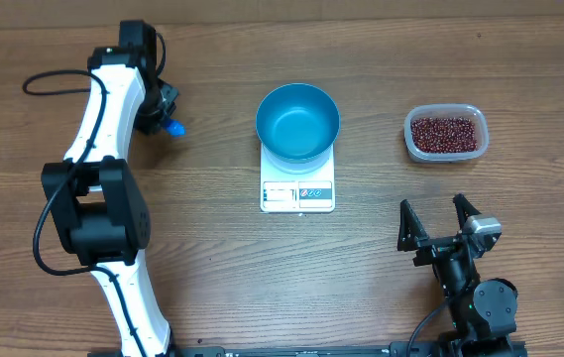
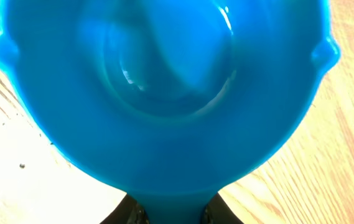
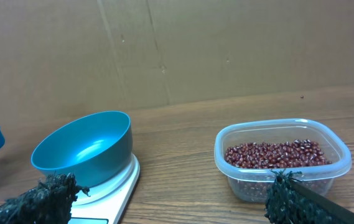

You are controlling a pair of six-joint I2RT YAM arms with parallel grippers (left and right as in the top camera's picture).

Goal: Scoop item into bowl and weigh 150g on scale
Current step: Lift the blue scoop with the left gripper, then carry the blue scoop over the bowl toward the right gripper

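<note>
The empty blue bowl (image 1: pixel 297 121) stands on the white scale (image 1: pixel 297 192) at mid-table. The item, a heap of dark red beans (image 1: pixel 446 134), lies in a clear tub at the right. My left gripper (image 1: pixel 163 111) is at the far left, shut on the handle of a small blue scoop (image 2: pixel 164 93), whose empty cup fills the left wrist view. My right gripper (image 1: pixel 439 220) stands open near the front right, nothing between its fingers. Its view shows the bowl (image 3: pixel 86 149), the scale (image 3: pixel 119 190) and the beans (image 3: pixel 273 154) ahead of the right gripper (image 3: pixel 169 198).
The clear plastic tub (image 1: pixel 415 142) holding the beans sits right of the scale. A brown cardboard wall (image 3: pixel 195 50) closes the far side of the wooden table. A black cable (image 1: pixel 49 79) loops by the left arm.
</note>
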